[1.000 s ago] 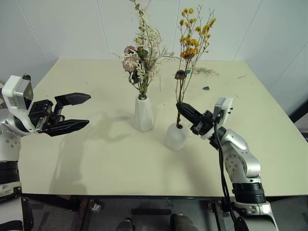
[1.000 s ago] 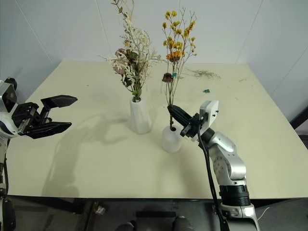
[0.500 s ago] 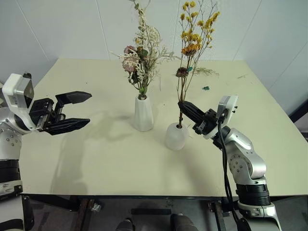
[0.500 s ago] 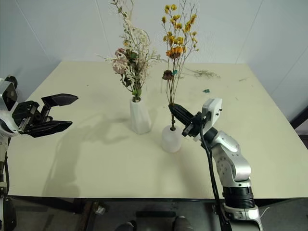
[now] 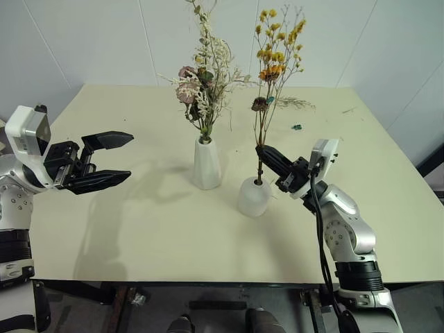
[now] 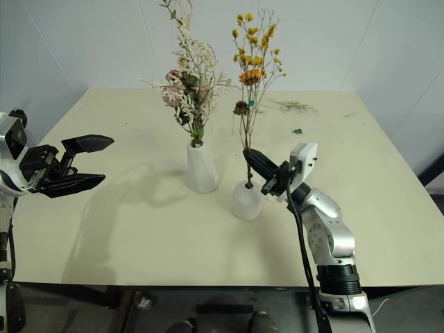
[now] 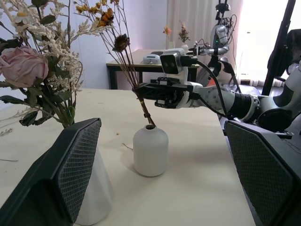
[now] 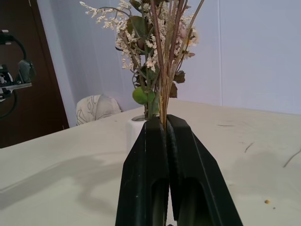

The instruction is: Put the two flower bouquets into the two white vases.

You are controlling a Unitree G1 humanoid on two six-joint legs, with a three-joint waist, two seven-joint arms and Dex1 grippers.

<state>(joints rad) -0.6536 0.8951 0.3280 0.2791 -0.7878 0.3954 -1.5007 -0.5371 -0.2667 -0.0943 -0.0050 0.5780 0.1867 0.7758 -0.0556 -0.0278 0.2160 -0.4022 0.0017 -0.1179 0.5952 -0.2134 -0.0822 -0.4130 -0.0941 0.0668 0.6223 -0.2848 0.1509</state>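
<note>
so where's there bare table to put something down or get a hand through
Bare table spans the near edge in front of both vases, and the left side under the open left gripper. Crowded: the middle, where the tall vase and round vase stand close together, with the right gripper shut on the yellow sprig. Loose twigs litter the far right.

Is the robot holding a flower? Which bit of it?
Yes. The right gripper is shut on the yellow sprig, low on its stems, just above the round vase. The left gripper holds nothing.
</note>
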